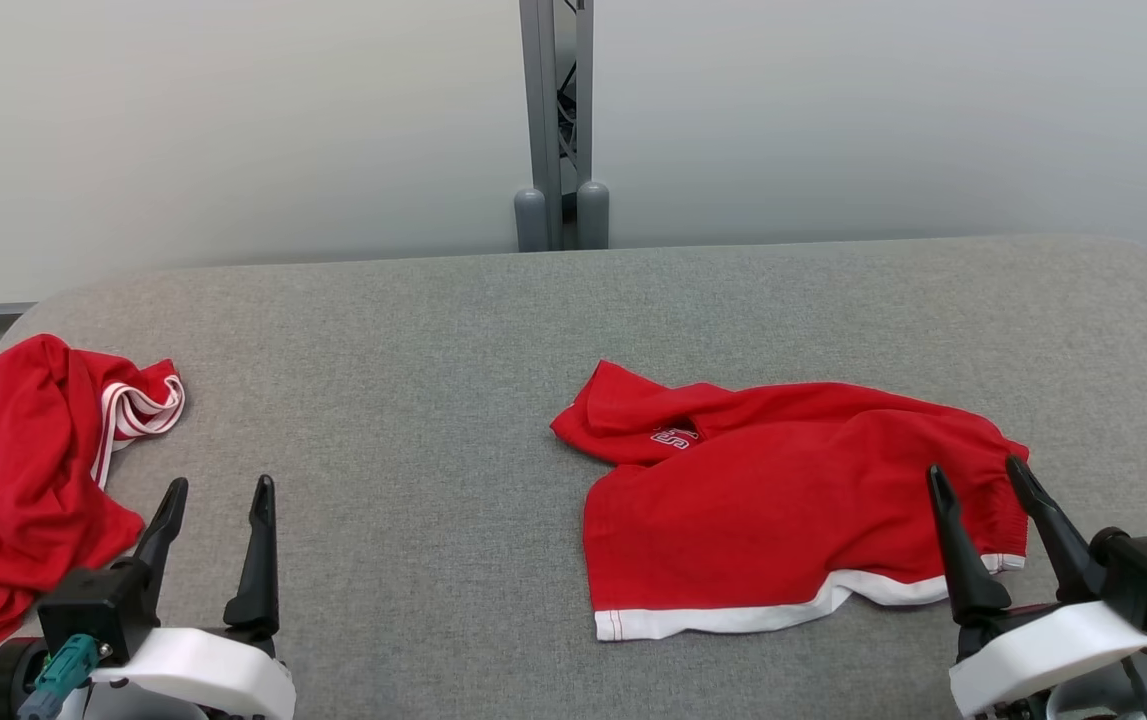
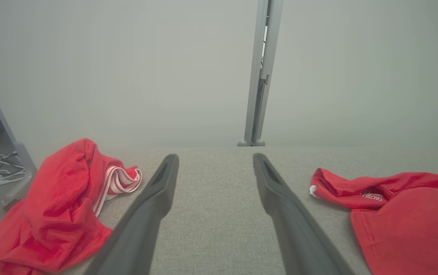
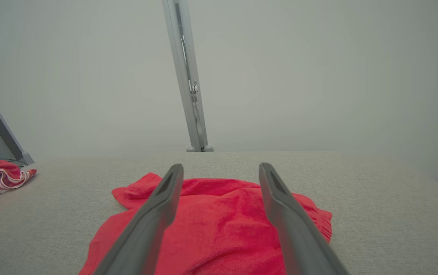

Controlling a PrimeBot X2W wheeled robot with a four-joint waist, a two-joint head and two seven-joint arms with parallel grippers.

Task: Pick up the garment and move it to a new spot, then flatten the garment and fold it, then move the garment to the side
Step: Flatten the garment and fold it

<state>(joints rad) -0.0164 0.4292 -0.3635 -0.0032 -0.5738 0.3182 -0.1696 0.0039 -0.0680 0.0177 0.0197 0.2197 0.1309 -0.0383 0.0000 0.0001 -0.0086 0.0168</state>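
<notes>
Over at nine o'clock on the grey surface (image 1: 433, 330): a crumpled red heap (image 1: 18, 480) with white striping, spilling off the near-left edge. Just to its three o'clock, the left hand (image 1: 220, 484), fingers spread wide, holding nothing, aimed toward twelve over bare grey. Far off at twelve, beyond the surface, a grey post (image 1: 555, 120) against the pale wall.

Moving on to centre-right: the garment (image 1: 783, 510), red with a white hem band along its six o'clock edge. Lies mostly spread, but with a flap doubled over at its ten o'clock corner and white lettering peeking out beside the fold. Looks to be the piece in work, though possibly the heap at nine instead. At the garment's four o'clock corner, the right hand (image 1: 976, 467), fingers likewise wide apart and carrying nothing, poised by the gathered right end. Not touching cloth but hovering well above.

Reads as the flattening stage, with the fold not yet started. To do it well: pinch a single layer at the three o'clock edge with the right hand. Bring the left hand across to the doubled flap at ten. Pull apart low along the surface, unrolling the flap rather than dragging it. Leave the rumpled hem at five o'clock alone until after smoothing the body. Main risk, at a guess: grabbing both layers and bunching the lot.
</notes>
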